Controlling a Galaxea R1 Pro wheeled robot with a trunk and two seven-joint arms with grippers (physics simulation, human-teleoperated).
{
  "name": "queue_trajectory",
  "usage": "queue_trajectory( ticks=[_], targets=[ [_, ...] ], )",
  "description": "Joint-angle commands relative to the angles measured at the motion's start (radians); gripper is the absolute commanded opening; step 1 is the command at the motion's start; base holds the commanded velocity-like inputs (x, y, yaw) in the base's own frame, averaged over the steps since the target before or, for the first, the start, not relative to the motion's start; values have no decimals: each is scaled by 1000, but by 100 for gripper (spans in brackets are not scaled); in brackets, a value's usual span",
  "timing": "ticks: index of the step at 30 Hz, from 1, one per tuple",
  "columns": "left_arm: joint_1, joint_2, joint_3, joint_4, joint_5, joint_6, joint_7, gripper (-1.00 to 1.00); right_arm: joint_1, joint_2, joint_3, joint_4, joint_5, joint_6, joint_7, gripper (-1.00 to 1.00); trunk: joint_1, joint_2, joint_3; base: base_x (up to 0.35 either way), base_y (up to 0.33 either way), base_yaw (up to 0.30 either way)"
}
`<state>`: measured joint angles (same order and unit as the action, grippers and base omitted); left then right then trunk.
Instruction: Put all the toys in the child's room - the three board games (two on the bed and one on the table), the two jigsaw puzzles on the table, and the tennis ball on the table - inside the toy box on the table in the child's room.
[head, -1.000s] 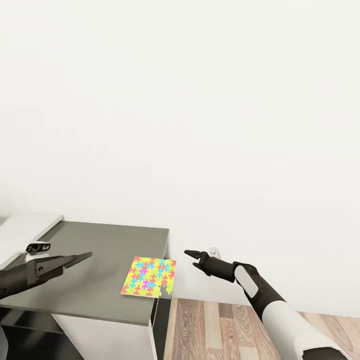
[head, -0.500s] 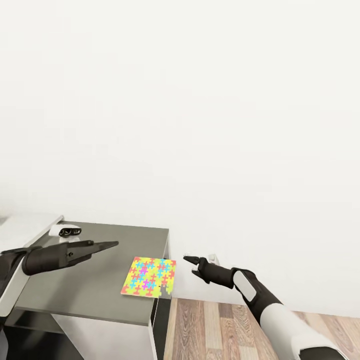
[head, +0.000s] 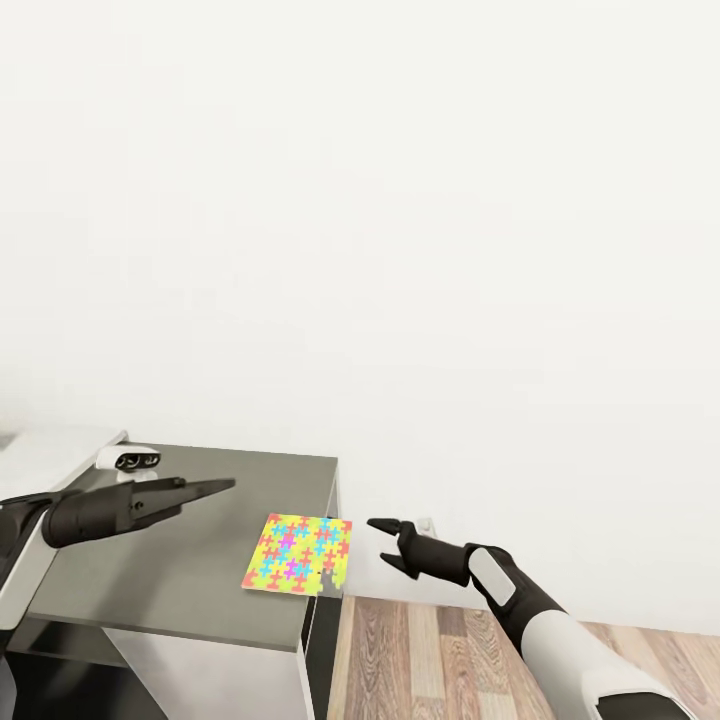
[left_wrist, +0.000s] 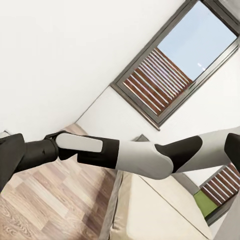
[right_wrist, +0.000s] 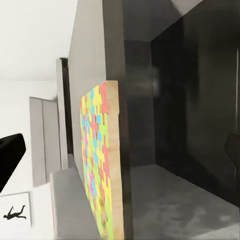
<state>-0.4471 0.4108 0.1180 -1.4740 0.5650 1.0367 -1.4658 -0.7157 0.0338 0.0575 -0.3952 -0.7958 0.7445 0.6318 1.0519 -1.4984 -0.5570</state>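
On the dark grey bench (head: 180, 560), against a plain white wall (head: 400, 250), one jigsaw puzzle (head: 297, 567) lies flat at the bench's right edge, its far right corner overhanging slightly. Left gripper (head: 228, 485): held above the bench top, left of the puzzle and apart from it, its slim fingers standing wide apart and pointing to the right, with nothing between them. Right gripper (head: 385, 545): held in the air beyond the bench's right edge, over the wood-plank floor (head: 420, 660), just beside the puzzle without touching it; its fingers stand spread apart and empty. From the right wrist camera, the puzzle (right_wrist: 100, 165) appears edge-on, its neon face and pale wooden edge visible against the bench side. From the left wrist camera, the right arm (left_wrist: 135, 155) crosses in front of a slatted window (left_wrist: 170, 70), with the cream bed (left_wrist: 150, 210) beyond it.
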Motion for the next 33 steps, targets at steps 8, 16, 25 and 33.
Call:
queue_trajectory(
  ticks=[8,16,25,33],
  targets=[
    [-1,-4,7,-2,2,11,-4,100,-1,0,4,0,-3,21,4,100,0,-1,-1,0,0,0],
    [0,-4,8,-2,3,11,-4,100,-1,0,4,-1,-2,22,5,100,0,-1,-1,0,57,0],
    [0,-4,8,-2,2,11,-6,100,-1,0,5,-1,-2,19,5,100,0,-1,-1,0,20,0],
    [1,-4,8,-2,3,11,-8,100,-1,0,5,-1,-2,18,5,100,0,-1,-1,0,154,0]
  ],
)
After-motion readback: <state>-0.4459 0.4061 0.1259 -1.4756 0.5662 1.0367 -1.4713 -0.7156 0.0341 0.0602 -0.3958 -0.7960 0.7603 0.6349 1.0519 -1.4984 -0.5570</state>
